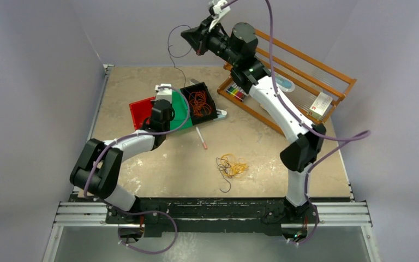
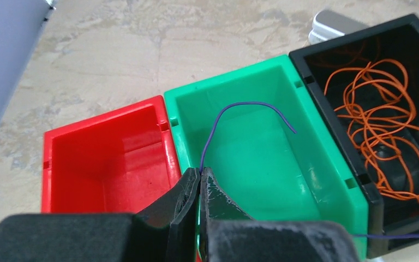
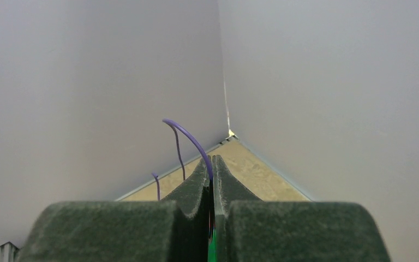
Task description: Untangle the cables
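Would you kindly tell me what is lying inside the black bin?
A loose tangle of orange wire fills the black bin. Whatever lies beneath its loops is hidden.

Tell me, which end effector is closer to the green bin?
Left. The left end effector hovers over the green bin, pinching a thin purple wire; the right end effector is raised well beyond it, near the back wall.

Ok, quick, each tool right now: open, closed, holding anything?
Left tool: closed on a thin purple wire over the green bin.
Right tool: closed on a thin purple wire too.
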Robot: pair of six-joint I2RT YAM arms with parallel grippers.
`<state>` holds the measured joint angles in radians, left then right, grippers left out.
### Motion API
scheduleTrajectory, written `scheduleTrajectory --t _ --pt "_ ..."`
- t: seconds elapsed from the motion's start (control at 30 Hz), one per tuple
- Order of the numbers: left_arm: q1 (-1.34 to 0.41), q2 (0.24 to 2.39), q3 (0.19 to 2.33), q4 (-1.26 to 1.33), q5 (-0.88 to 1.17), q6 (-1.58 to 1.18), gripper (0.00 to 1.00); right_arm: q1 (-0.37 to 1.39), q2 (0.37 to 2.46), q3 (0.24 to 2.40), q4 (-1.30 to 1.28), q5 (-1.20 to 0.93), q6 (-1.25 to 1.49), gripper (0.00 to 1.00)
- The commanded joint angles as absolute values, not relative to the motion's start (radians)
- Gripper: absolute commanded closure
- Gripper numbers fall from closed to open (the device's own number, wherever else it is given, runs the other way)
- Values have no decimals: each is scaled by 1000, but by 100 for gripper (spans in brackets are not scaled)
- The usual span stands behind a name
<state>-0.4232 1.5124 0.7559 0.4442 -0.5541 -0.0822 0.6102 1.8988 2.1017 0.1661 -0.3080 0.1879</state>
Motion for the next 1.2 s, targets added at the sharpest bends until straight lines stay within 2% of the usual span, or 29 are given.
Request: scheduleTrajectory --t 0.0,0.27,0.33,0.73,1.03,1.17 --pt "-393 1573 833 498 -488 -86 98 598 1981 2249 184 -407 189 100" --pt "-392 1483 779 483 -471 -178 60 597 2058 2329 174 -448 200 100" --pt "-391 1452 755 483 -466 -216 56 598 2066 2331 180 -460 203 100" --pt "-391 1131 476 594 -346 -433 53 598 2174 2404 274 -627 299 100" --pt "-393 1035 394 554 -394 -511 53 609 2324 2495 342 -772 426 100" --pt "-392 990 361 536 -447 -545 53 616 2341 2466 346 -789 428 100"
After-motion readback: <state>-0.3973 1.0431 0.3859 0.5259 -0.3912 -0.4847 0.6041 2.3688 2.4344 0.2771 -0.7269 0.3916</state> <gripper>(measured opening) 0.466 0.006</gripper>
